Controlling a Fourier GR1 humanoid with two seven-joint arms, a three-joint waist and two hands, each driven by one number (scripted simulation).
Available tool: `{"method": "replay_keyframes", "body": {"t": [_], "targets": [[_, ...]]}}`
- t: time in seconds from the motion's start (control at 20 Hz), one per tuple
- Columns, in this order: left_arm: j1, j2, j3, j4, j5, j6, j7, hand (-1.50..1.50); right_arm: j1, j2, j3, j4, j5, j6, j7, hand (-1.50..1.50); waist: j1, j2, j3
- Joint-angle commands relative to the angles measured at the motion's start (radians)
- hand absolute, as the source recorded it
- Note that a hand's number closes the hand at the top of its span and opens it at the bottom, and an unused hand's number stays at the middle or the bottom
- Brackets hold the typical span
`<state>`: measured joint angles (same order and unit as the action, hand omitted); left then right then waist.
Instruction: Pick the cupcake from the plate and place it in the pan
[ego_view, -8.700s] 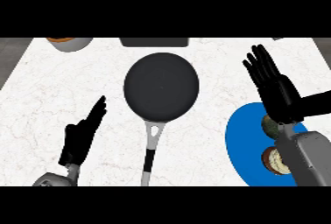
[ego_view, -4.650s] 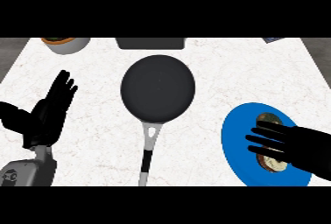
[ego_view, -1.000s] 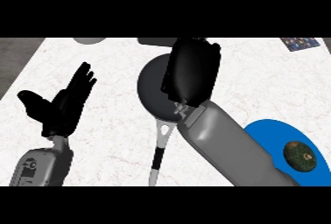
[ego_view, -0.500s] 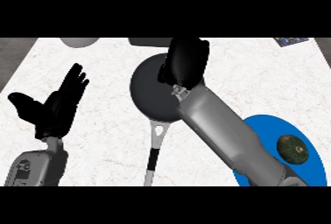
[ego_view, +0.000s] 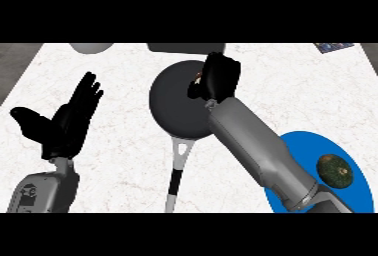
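Right hand (ego_view: 220, 75) over the pan (ego_view: 173, 106).
Its fingers curl round the cupcake (ego_view: 197, 76); left hand (ego_view: 70, 120) rests open, fingers straight.

A white marbled counter (ego_view: 118, 165) fills the frame. Along the top edge sit a grey bowl (ego_view: 90, 47) at upper left, a dark grey slab (ego_view: 184, 47) at centre, and a small patterned item (ego_view: 334, 47) at upper right. A round greenish-brown thing (ego_view: 336, 170) lies at lower right.

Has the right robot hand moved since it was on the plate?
Yes. The right robot hand, curled on the cupcake, has left the plate, going left and farther away, and is now over the pan's right rim.
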<state>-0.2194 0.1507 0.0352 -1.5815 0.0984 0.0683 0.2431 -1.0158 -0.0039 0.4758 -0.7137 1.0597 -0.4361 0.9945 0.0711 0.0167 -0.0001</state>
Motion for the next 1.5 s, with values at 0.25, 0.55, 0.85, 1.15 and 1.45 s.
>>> {"method": "replay_keyframes", "body": {"t": [0.25,0.55,0.85,1.15,1.45], "targets": [[-0.005,0.024,0.043,0.032,0.036,-0.036,-0.025,0.0,0.064,0.004,-0.098,0.158,-0.248,-0.203,-0.092,-1.5,-0.006,0.004,0.001],[-0.004,-0.004,-0.003,-0.02,-0.027,0.027,0.036,0.0,0.037,0.004,-0.082,0.152,-0.327,-0.349,-0.202,-1.5,-0.02,-0.004,0.001],[0.022,0.012,0.038,-0.012,0.015,0.002,0.023,0.0,0.156,0.004,-0.137,-0.044,-0.438,-0.566,-0.321,-1.5,-0.044,-0.011,0.002],[0.072,0.006,0.044,-0.034,0.004,0.011,0.003,0.0,0.446,0.004,-0.124,-0.409,-0.547,-0.559,-0.491,-1.5,-0.09,-0.024,0.001],[0.022,0.06,0.104,-0.026,0.048,-0.009,0.065,0.0,0.772,-0.061,-0.016,-0.789,-0.699,-0.505,-0.675,-1.5,-0.091,-0.022,0.002]]}}
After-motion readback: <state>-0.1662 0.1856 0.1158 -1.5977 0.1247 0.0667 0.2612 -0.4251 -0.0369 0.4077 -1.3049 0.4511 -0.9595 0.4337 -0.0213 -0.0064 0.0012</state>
